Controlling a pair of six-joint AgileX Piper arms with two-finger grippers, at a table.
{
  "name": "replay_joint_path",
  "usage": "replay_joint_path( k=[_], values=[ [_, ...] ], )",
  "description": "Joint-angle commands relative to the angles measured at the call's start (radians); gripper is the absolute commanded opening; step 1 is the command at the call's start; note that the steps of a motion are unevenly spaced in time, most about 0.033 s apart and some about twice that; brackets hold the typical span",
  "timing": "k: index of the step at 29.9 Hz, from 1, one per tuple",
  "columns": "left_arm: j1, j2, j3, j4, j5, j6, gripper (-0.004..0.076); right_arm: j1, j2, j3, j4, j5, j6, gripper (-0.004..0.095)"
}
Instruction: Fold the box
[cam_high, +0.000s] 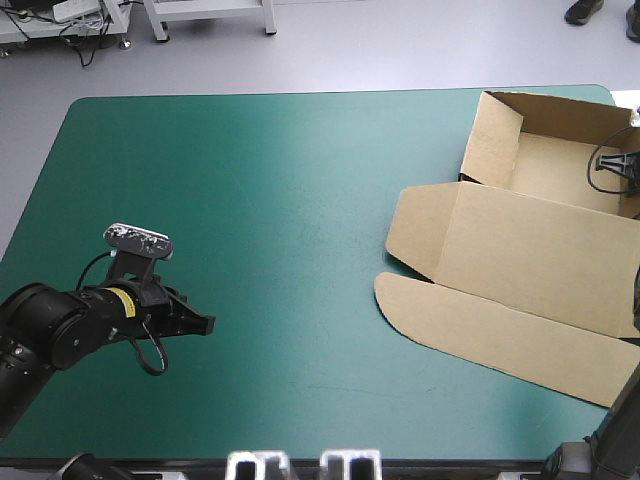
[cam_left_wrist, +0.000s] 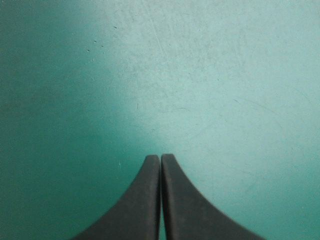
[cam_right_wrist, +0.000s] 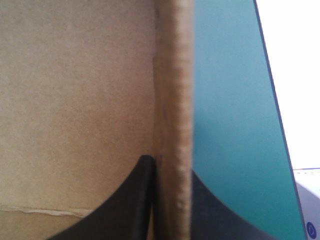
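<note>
The brown cardboard box (cam_high: 540, 250), a cut sheet with its tray walls raised and its long lid lying flat, sits on the teal-green bench (cam_high: 280, 200). The right jaws are slightly open around the tray's upright wall (cam_right_wrist: 175, 125), the one beside the bench's edge. The left jaws, pressed together and empty, hover over bare cover well apart from the box, beyond its curved lid flap. Were one wall held with nothing pinning the lid, a pull would likely drag the whole box or buckle that thin wall.
</note>
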Motion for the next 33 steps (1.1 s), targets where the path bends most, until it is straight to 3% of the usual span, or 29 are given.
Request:
replay_joint_path(
  k=[1,4,6,11,13,15,20,27,33],
  values=[
    [-0.004,-0.012,-0.025,0.005,-0.048,-0.007,-0.0008,-0.027,-0.06,-0.037,-0.032,-0.049,-0.02,0.0405],
    [-0.004,-0.012,-0.025,0.005,-0.048,-0.007,-0.0008,-0.042,-0.06,-0.038,-0.032,-0.051,0.004,0.0731],
    [-0.004,-0.012,-0.025,0.005,-0.048,-0.007,-0.0008,-0.055,-0.06,-0.044,-0.034,-0.051,0.016,0.0834],
    [-0.004,-0.012,-0.025,0.005,-0.048,-0.011,-0.0008,-0.066,-0.077,-0.122,-0.014,0.015,0.015,0.0817],
    [-0.004,-0.012,-0.025,0.005,-0.048,-0.011,-0.0008,-0.064,-0.103,-0.171,0.047,0.045,0.013,0.0757],
    [-0.004,-0.012,-0.025,0.005,-0.05,-0.011,-0.0008,-0.062,-0.135,-0.221,0.121,0.079,-0.008,0.061],
    [-0.004,-0.012,-0.025,0.009,-0.068,-0.011,-0.001,-0.017,-0.279,-0.242,0.346,0.079,-0.113,-0.002],
    [-0.004,-0.012,-0.025,0.009,-0.088,-0.009,-0.001,0.206,-0.503,-0.085,0.354,0.079,-0.15,-0.0001],
    [-0.004,-0.012,-0.025,0.017,-0.084,-0.002,-0.001,0.492,-0.738,0.257,0.295,0.077,-0.204,-0.0001]
  ],
)
